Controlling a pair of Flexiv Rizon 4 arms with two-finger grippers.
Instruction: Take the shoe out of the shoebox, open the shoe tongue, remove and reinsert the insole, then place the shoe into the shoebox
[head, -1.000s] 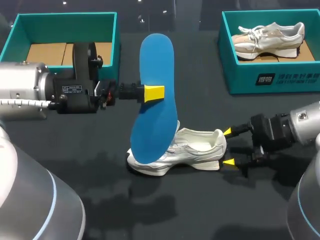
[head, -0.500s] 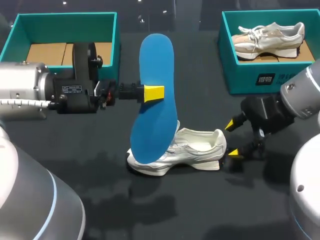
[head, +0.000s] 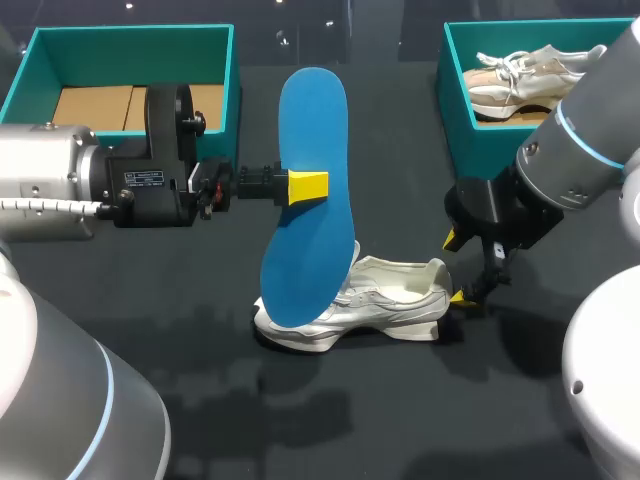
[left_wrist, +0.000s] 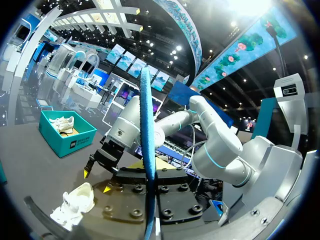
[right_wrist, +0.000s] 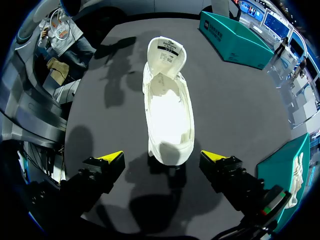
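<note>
Insole: blue insole (head: 308, 200) is out of the shoe and up off the table (head: 400, 420), clamped around its middle by our left pincer (head: 308, 186), which is closed on it from both faces. In the left wrist view it shows edge-on, standing straight up between the fingers.
Reason for that hold: a grip at the middle leaves both ends free, so we judge either end can be led into the shoe's mouth.
Shoe: white shoe (head: 370, 305) sits on its sole on the table between the two boxes, heel toward our right arm, opening facing up and bare inside.
Insole against shoe: from the head view the insole's lower end overlaps the toe; we cannot tell whether they touch.
Right pincer: our right pincer (right_wrist: 164, 157) is spread wide, one yellow tip on each side of the heel and neither pressing it, as far as we can see.
Reason for that pose: we read it as ready to steady the heel while the insole goes back in.
Boxes: the left shoebox (head: 130, 40) holds only cardboard; the right shoebox (head: 500, 160) holds a second shoe (head: 510, 75).
Stage: insole removed, reinsertion not yet done, boxing to follow.
</note>
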